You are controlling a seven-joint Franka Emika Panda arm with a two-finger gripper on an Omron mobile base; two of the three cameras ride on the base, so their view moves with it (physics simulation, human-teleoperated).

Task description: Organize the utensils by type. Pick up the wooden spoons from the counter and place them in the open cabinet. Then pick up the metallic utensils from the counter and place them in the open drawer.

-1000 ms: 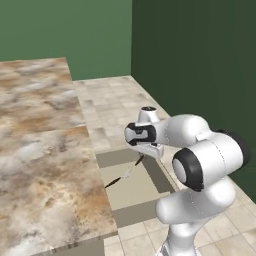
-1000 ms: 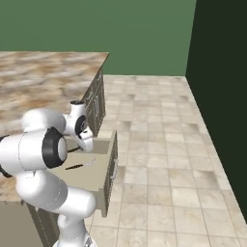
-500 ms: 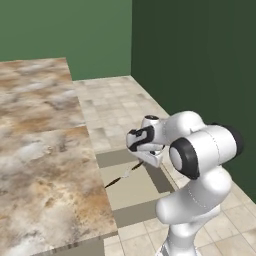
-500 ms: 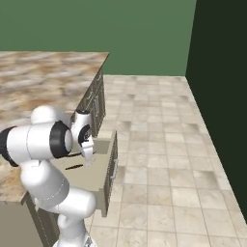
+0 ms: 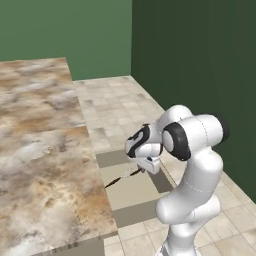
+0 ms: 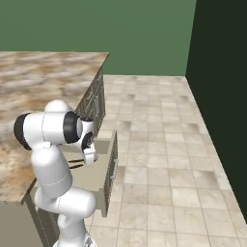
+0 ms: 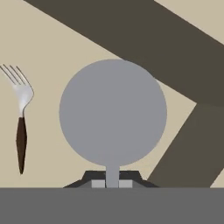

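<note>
Rendered kitchen, marbled counter (image 5: 40, 150), open drawer (image 5: 131, 192) below the hand, fork (image 7: 20, 118) inside, tiled floor (image 6: 159, 125), green walls (image 5: 65, 30)

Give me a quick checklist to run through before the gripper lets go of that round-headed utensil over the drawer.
1. Gripper shut on the round-headed utensil: ok.
2. Utensil over the open drawer's beige floor, not the counter: ok.
3. Head clear of the drawer's dark rim: cannot tell; the rim passes right behind it in the hand view.
4. Fork already lying in the drawer, apart from the held utensil: ok.
5. Height above the drawer floor low enough to release: cannot tell.
</note>
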